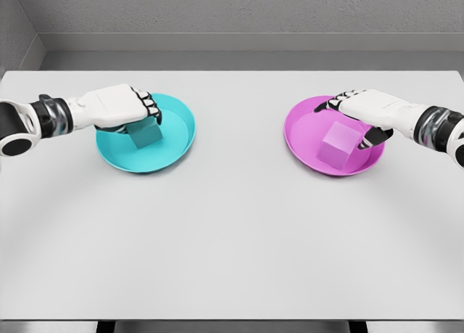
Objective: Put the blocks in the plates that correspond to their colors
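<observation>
nearest you, the white table runs bare across the front of the head view. further back, you have two plates set well apart, left and right of the middle.

on your left, the teal plate holds the teal block, which sits inside the bowl toward its left half. the block is a cube, so it has no long axis; it looks slightly turned, one corner edge facing you. your left hand comes in from the left edge and lies over the block's top, its dark fingertips curled down against the block. you cannot tell for sure whether it grips or merely touches.

on your right, the pink plate holds the pink block near its centre, also a cube, rotated so a vertical edge points toward you. your right hand hovers over the plate's far right side, fingers loosely spread, thumb tip just beside the block.

behind the table stands a grey wall.
</observation>
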`<state>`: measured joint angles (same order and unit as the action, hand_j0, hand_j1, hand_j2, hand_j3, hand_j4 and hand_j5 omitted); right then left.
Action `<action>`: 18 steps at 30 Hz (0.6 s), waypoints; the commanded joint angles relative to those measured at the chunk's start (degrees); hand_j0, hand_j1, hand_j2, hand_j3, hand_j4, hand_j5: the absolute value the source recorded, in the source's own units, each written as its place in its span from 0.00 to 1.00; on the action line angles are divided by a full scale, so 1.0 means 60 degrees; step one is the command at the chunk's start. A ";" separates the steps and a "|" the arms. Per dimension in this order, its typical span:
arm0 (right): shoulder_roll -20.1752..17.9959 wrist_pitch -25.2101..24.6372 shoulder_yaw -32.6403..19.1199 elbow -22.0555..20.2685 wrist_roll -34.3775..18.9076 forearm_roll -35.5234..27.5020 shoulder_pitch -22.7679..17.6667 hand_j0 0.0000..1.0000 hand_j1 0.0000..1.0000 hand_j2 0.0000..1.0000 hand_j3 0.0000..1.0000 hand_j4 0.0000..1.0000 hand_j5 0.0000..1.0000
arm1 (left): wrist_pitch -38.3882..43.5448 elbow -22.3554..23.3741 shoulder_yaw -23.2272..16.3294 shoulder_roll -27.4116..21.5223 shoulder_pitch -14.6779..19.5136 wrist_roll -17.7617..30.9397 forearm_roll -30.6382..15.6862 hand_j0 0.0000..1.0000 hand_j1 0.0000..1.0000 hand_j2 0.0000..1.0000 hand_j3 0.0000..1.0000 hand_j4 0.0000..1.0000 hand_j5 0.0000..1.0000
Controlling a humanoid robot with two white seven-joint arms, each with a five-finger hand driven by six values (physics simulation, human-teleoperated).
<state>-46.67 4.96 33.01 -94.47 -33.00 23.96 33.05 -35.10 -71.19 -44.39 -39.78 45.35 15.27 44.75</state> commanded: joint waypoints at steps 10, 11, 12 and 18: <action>-0.0849 0.1369 -0.1590 -0.0163 0.0008 -0.0140 -0.0176 1.00 1.00 1.00 1.00 1.00 1.00 | 0.0017 -0.0073 0.0029 -0.0034 0.0044 -0.0040 -0.0178 1.00 1.00 1.00 1.00 1.00 1.00; -0.0908 0.1808 -0.1794 -0.0163 0.0008 -0.0170 -0.0190 1.00 1.00 1.00 1.00 1.00 1.00 | 0.0017 -0.0277 0.0278 -0.0253 0.0015 -0.0040 -0.0309 1.00 1.00 1.00 1.00 1.00 1.00; -0.0966 0.2336 -0.1927 -0.0163 0.0008 -0.0170 -0.0220 1.00 1.00 1.00 1.00 1.00 1.00 | 0.0017 -0.0570 0.0425 -0.0634 -0.0073 -0.0055 -0.0514 1.00 1.00 1.00 1.00 1.00 1.00; -0.1537 0.5006 -0.3025 -0.0763 0.0037 -0.0521 -0.1552 1.00 1.00 1.00 1.00 1.00 1.00 | 0.0017 -0.1274 0.0762 -0.1938 -0.0322 -0.0069 -0.1745 1.00 1.00 1.00 1.00 1.00 1.00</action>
<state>-54.58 30.14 17.34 -97.84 -32.88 21.78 22.68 -35.08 -77.24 -40.52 -48.80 42.80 14.96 36.73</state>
